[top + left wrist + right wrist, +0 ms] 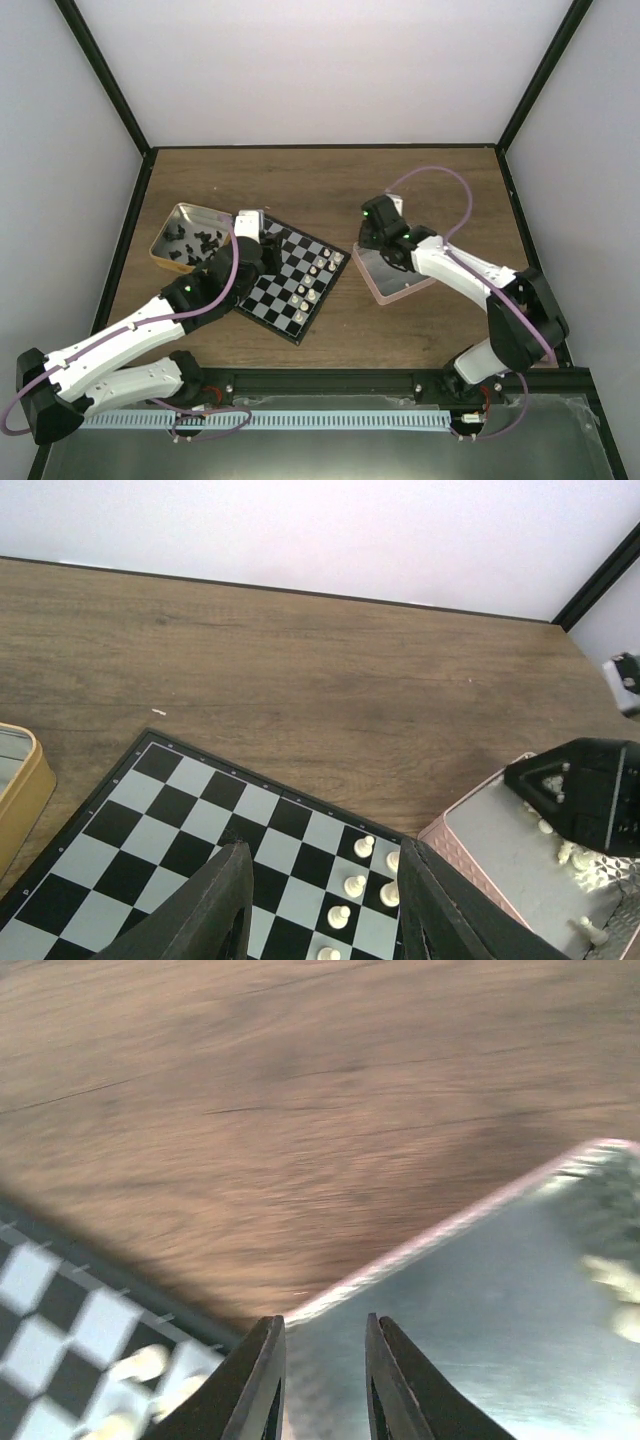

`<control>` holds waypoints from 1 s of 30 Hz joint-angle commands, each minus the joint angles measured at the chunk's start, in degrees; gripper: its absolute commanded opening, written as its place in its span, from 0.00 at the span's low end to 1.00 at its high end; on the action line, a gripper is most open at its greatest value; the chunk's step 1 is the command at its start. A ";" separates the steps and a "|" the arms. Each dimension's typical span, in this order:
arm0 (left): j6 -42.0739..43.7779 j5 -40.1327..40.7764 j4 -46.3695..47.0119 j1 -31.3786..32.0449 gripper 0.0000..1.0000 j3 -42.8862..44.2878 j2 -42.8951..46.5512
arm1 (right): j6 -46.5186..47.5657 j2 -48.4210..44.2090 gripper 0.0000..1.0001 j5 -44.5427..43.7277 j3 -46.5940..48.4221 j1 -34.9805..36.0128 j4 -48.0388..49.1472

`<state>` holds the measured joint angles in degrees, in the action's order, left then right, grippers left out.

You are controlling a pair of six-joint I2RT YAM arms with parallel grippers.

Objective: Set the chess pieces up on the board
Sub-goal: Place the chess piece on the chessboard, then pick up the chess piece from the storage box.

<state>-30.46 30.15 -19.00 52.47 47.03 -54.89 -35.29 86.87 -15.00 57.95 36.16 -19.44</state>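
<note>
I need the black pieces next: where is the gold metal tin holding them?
In the top view, the gold metal tin sits left of centre on the wooden table, directly left of the checkered chessboard.

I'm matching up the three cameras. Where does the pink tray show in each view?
Top external: the pink tray lies right of centre.
Left wrist: the tray sits in the lower right corner.
Right wrist: the tray fills the lower right.
Shared landmark: the board, left of the tray in all three.
</note>
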 commanded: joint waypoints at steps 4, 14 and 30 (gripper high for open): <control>0.38 0.40 0.89 -0.41 0.43 -0.24 0.06 | -3.91 -4.72 0.26 -7.13 -9.09 -7.93 -2.88; 0.60 -0.16 1.43 -0.44 0.43 -0.05 -0.76 | -5.41 -1.46 0.30 -13.51 -11.22 -13.05 -8.54; 0.40 -0.06 0.97 -0.55 0.43 -0.39 -0.75 | -4.35 1.80 0.22 -12.47 -10.91 -14.32 -7.81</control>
<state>-30.20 29.74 -18.92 52.14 47.03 -55.59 -39.66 87.99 -27.07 46.02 22.74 -28.10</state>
